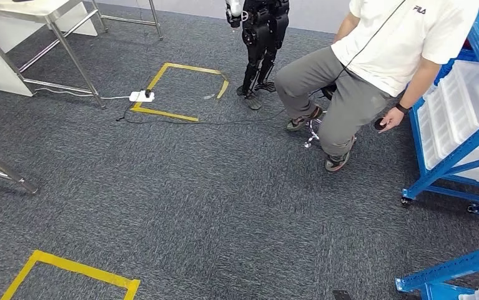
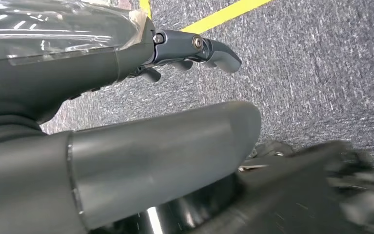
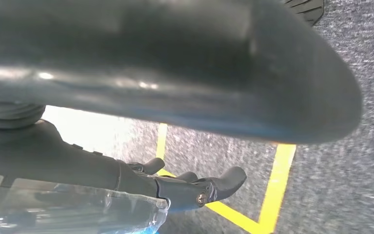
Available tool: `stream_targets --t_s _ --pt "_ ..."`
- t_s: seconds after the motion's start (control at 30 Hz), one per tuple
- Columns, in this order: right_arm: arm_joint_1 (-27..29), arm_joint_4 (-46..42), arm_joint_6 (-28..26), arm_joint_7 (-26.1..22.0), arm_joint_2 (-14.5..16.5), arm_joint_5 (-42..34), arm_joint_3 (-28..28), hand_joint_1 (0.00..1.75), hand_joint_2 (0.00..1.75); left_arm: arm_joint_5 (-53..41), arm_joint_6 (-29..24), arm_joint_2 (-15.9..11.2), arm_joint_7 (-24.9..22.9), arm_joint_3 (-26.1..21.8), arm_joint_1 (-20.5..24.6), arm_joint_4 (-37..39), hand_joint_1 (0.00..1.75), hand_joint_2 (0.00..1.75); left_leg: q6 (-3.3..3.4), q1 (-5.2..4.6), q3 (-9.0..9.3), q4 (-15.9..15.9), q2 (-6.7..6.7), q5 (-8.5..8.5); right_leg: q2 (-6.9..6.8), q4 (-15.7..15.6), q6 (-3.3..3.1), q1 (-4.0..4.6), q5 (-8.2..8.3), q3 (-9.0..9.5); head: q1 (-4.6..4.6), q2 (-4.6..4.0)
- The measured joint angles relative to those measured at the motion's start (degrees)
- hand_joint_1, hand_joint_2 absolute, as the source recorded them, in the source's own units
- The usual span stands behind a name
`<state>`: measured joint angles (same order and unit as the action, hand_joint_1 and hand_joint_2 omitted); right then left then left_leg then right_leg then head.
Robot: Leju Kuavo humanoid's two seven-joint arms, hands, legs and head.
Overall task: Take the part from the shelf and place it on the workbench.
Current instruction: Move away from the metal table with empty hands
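Head view shows us grey carpet, with the blue shelf [image 1: 458, 134] at about three o'clock, its pale plastic bins [image 1: 458, 103] stacked on the tiers. A seated person [image 1: 374, 62] sits at about one o'clock, just beside that shelf, one hand low and holding a small dark object we cannot identify. A steel-legged surface [image 1: 49, 25] stands at about eleven o'clock, well apart from the shelf, which we take to be the workbench. A second dark humanoid [image 1: 261, 37] stands at twelve o'clock just right of a yellow tape square [image 1: 177, 90].

We cannot pick out the part itself; we judge it lies in one of the shelf bins, too small or hidden to tell.

We judge the step in hand is the approach to the shelf. To do it well, we should turn toward three o'clock, square up to the shelf front, keep clear of the person's legs and stool, and stop close enough to reach a bin without leaning.

Left robot hand [image 2: 189, 51] hangs over the carpet, fingers loosely curled and apart, holding nothing. Right robot hand [image 3: 194, 187] likewise hangs over a yellow tape line, fingers slightly bent, spread and empty.
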<state>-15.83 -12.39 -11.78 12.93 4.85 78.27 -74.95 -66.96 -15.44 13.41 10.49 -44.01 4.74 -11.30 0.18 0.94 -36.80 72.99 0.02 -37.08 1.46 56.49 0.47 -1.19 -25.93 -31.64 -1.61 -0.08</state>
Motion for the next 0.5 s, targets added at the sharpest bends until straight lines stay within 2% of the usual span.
stream_targets --t_s 0.03,0.07,0.1,0.17,0.2,0.23,0.3,0.33,0.4,0.43,0.5 --pt "0.1 0.0 0.0 0.0 0.0 -0.1 0.0 0.00 0.00 -0.1 0.0 0.0 0.0 0.0 -0.1 0.0 0.00 0.00 0.00 0.03 -0.55 0.7 -0.14 0.54 0.85 0.1 0.00 0.07 0.00 0.01 0.02 -0.01" --pt "0.2 0.0 0.0 -0.1 0.0 -0.2 0.0 0.00 0.00 -0.2 0.1 0.0 -0.1 0.0 -0.1 0.0 0.00 0.00 0.05 0.09 -0.04 -0.9 -0.29 2.19 1.71 0.2 0.02 0.09 -0.01 0.06 0.00 -0.01" --pt "0.2 0.0 0.0 -0.1 0.1 -0.3 0.0 0.00 0.00 -0.2 0.1 -0.1 -0.1 0.1 -0.1 0.0 0.00 0.00 0.12 0.23 1.33 -4.3 -0.82 4.55 2.59 0.3 0.04 0.08 -0.02 0.08 0.00 -0.01" --pt "0.2 -0.1 0.0 -0.2 0.3 -0.3 0.0 0.00 0.00 -0.3 0.1 -0.1 -0.1 0.1 -0.2 0.0 0.00 0.00 0.26 0.61 4.29 -11.2 -3.43 7.77 4.21 0.8 0.29 0.22 -0.11 -0.17 0.04 0.00" --pt "0.1 -0.1 0.0 -0.3 0.3 -0.3 0.0 0.00 0.00 -0.3 0.2 -0.1 -0.1 0.1 -0.2 0.0 0.00 0.00 0.37 0.66 5.11 -13.2 -4.43 8.39 4.90 1.0 0.58 0.31 -0.07 -0.51 0.07 0.00" --pt "0.1 -0.1 0.0 -0.3 0.4 -0.3 0.0 0.00 0.00 -0.3 0.2 -0.1 -0.1 0.1 -0.1 0.0 0.00 0.00 0.55 0.55 5.33 -13.9 -4.89 8.32 5.52 1.1 0.98 0.38 0.02 -0.90 0.10 -0.01" --pt "0.2 -0.2 0.0 -0.3 0.3 -0.3 0.0 0.00 0.00 -0.3 0.2 -0.1 -0.1 0.2 -0.1 0.0 0.00 0.00 1.32 0.19 5.34 -14.2 -3.64 8.65 6.39 1.0 1.86 0.32 0.33 -1.66 0.10 0.00" --pt "0.4 -0.2 -0.1 -0.3 0.3 -0.4 0.0 0.00 0.00 -0.3 0.2 0.0 -0.1 0.3 0.0 0.0 0.00 0.00 1.87 0.10 5.44 -14.6 -2.93 8.91 5.47 1.4 2.11 0.30 0.13 -2.09 0.13 0.00" --pt "0.4 -0.2 -0.1 -0.3 0.4 -0.4 0.0 0.00 0.00 -0.3 0.2 0.0 -0.1 0.4 0.0 0.0 0.00 0.00 2.84 0.07 5.61 -15.2 -1.25 9.34 2.03 5.3 2.04 0.34 -1.82 -4.28 0.35 -0.01" --pt "0.3 -0.2 -0.1 -0.3 0.5 -0.4 0.0 0.00 0.00 -0.3 0.2 0.0 -0.1 0.4 0.0 0.0 0.00 0.00 3.07 -0.07 5.60 -15.3 -0.35 9.37 0.33 9.1 1.91 0.32 -3.49 -6.18 0.45 -0.01" --pt "0.3 -0.2 -0.1 -0.3 0.5 -0.4 0.0 0.00 0.00 -0.4 0.2 0.0 -0.1 0.4 0.0 0.0 0.00 0.00 3.18 -0.27 5.46 -15.3 1.48 9.35 -0.61 16.4 2.07 0.22 -6.19 -9.80 0.60 -0.01"
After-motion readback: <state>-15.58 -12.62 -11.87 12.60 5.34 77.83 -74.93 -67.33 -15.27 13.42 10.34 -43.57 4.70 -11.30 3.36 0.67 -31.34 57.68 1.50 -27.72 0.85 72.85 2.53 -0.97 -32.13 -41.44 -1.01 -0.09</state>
